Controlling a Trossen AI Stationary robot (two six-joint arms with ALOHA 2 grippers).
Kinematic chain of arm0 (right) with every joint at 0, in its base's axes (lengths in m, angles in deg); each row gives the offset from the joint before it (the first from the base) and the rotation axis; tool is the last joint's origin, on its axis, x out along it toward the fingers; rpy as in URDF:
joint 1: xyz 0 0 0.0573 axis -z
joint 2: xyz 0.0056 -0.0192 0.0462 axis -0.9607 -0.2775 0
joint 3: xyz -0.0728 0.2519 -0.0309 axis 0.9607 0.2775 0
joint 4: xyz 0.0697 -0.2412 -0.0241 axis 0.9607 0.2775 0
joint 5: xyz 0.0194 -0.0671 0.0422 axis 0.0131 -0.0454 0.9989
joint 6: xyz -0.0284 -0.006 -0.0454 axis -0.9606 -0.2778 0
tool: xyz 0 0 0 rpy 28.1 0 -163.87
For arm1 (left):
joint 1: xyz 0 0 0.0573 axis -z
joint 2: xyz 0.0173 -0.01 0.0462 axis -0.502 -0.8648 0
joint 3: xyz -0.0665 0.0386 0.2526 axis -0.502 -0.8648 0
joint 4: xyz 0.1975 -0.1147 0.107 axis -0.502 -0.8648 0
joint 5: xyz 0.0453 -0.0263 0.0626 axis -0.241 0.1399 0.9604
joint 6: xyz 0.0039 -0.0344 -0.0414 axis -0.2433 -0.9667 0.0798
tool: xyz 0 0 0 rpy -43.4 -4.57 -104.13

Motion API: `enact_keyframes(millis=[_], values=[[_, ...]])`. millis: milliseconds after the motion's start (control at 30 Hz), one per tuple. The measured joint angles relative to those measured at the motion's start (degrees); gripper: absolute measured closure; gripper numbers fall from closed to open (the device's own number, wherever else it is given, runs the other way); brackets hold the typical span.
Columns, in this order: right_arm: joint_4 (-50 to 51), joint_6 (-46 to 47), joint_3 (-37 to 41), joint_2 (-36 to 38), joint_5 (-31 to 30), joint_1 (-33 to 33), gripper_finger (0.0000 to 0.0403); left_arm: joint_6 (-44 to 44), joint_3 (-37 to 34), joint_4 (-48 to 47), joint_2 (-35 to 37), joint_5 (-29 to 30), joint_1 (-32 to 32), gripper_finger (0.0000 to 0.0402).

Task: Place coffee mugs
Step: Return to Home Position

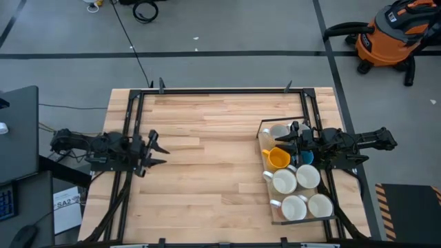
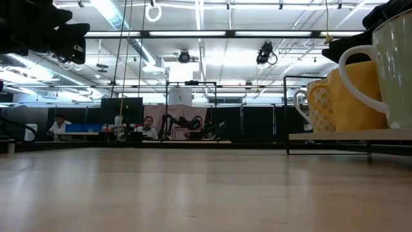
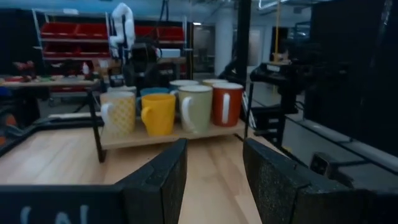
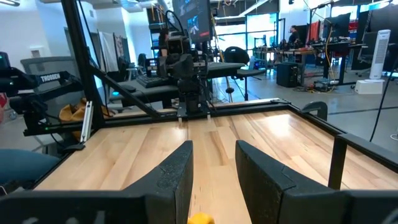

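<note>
Several handled mugs stand upright on a low raised tray (image 1: 270, 219) at the table's right side: white-inside ones (image 1: 307, 177), a yellow one (image 1: 278, 158) and a blue one (image 1: 306, 158). The left wrist view shows them in a row, a patterned yellow-and-white mug (image 3: 119, 113), the yellow mug (image 3: 158, 113), a pale green mug and a red mug. My right gripper (image 1: 288, 138) hovers open over the tray's far end, above the yellow mug (image 4: 200, 218). My left gripper (image 1: 162, 151) is open above the table's left side, pointing at the tray.
Bare wooden tabletop (image 1: 213, 158) lies between the two arms. A black metal frame (image 1: 220, 90) runs along the table's edges, with posts near the tray (image 3: 94, 124). In the low view the tray (image 2: 347, 135) and mugs (image 2: 351, 96) fill the right side.
</note>
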State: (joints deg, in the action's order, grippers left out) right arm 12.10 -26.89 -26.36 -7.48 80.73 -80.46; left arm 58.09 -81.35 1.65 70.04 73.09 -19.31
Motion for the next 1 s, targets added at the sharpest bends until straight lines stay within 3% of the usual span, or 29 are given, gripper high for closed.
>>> enact_keyframes(millis=[167, 667, 1000], values=[[0.00, 0.00, 0.00, 0.01, -0.01, 0.00, 0.0276, 1.21, -2.60, 4.47, 0.02, -0.44, -0.01, 0.0239], [-0.10, 0.00, 0.00, 0.00, -0.02, 0.02, 0.0277, 8.65, -2.60, 4.91, 0.09, 4.61, -0.17, 0.0239], [-0.13, 0.00, 0.00, 0.00, -0.02, 0.02, 0.0276, 11.65, -2.62, 4.70, 0.09, 4.67, -0.50, 0.0239]])
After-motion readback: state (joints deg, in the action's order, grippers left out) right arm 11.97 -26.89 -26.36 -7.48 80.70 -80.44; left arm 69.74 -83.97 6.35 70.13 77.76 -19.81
